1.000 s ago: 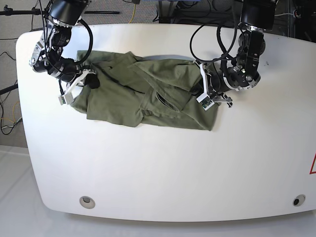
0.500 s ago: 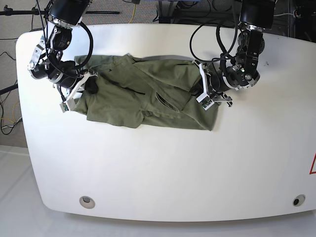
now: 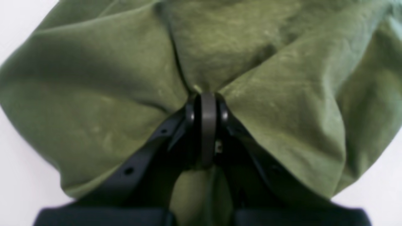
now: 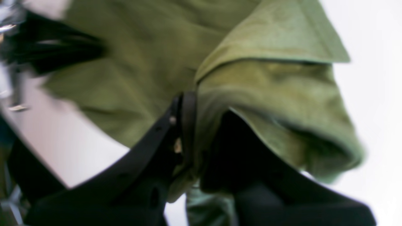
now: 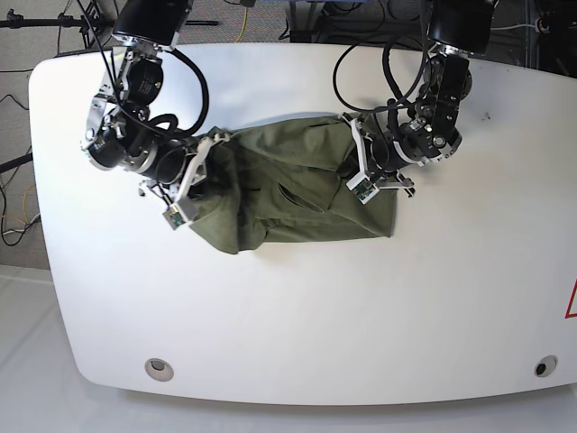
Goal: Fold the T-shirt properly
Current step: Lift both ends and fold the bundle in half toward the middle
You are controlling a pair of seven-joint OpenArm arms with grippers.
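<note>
- T-shirt (image 5: pixel 288 194) — olive, bunched, creased, mid-table (image 5: pixel 297 325) toward the far edge.
- My left gripper (image 3: pixel 204 97) clamped tight on a pinch of fabric.
- My right gripper (image 4: pixel 191 103) nearly closed — cloth edge held between its fingers.

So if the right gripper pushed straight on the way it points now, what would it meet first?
The T-shirt itself: the right gripper is shut on a fold of it, with more bunched green fabric directly ahead. Beyond that, probably the left arm, though depth is unclear.
</note>
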